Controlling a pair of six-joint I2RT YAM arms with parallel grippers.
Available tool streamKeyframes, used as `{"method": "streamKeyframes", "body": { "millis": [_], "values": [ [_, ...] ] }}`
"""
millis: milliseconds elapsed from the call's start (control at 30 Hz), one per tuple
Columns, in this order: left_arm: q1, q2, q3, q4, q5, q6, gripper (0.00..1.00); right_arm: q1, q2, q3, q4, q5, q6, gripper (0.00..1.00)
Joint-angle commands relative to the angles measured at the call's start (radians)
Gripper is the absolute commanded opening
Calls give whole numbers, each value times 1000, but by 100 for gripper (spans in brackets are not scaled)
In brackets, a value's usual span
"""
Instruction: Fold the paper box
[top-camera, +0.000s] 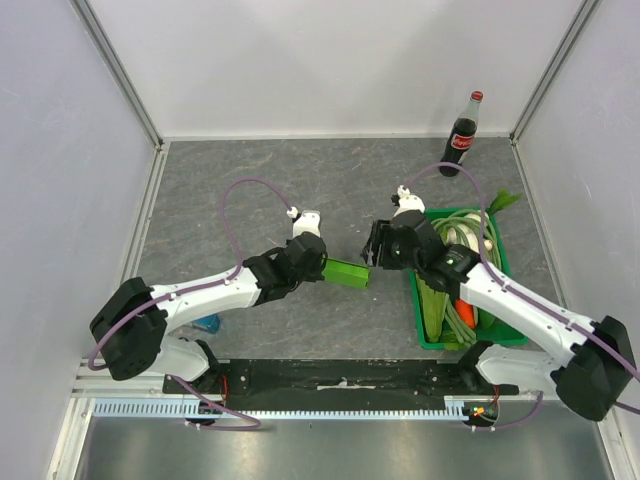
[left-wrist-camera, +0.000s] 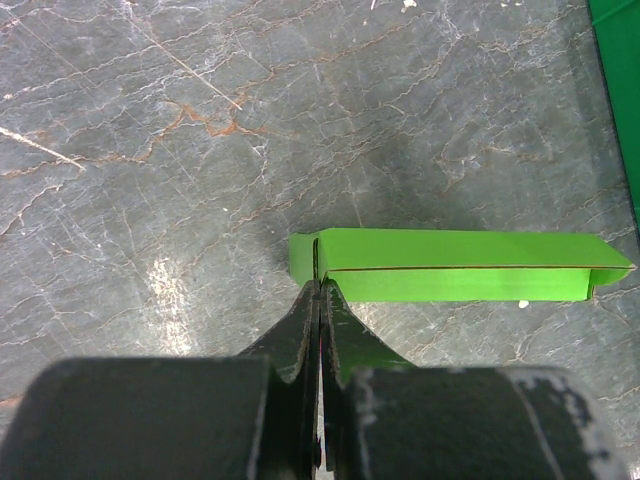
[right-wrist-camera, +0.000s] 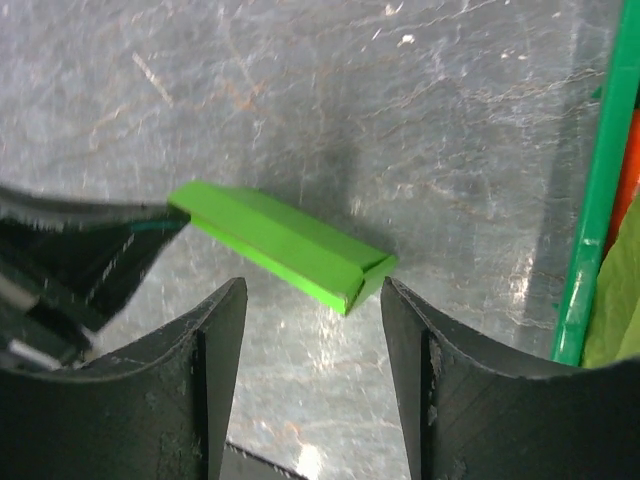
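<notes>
No text, brand or number could be read in any view. The dark bottle (top-camera: 463, 137), in the upper right of the top view, carried a red label (top-camera: 461, 141). The white marks on it were too small to make out.

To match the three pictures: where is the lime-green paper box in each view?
Top external: paper box at centre, left of the crate.
Left wrist: lower middle, left gripper pinching its left end.
Right wrist: centre, above the open right gripper.
Shared landmark: the crate's green rim, right side everywhere.
</notes>
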Motion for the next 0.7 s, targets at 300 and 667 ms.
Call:
{"method": "streamKeyframes", "body": {
  "millis": [300, 667],
  "values": [
    [-13, 29, -70, -49, -17, -66, 2, 294, 314, 125, 142, 659, 215, 35],
    [-19, -6, -114, -7, -42, -77, 2, 362, 392, 27, 271, 778, 160, 31]
  ]
}}
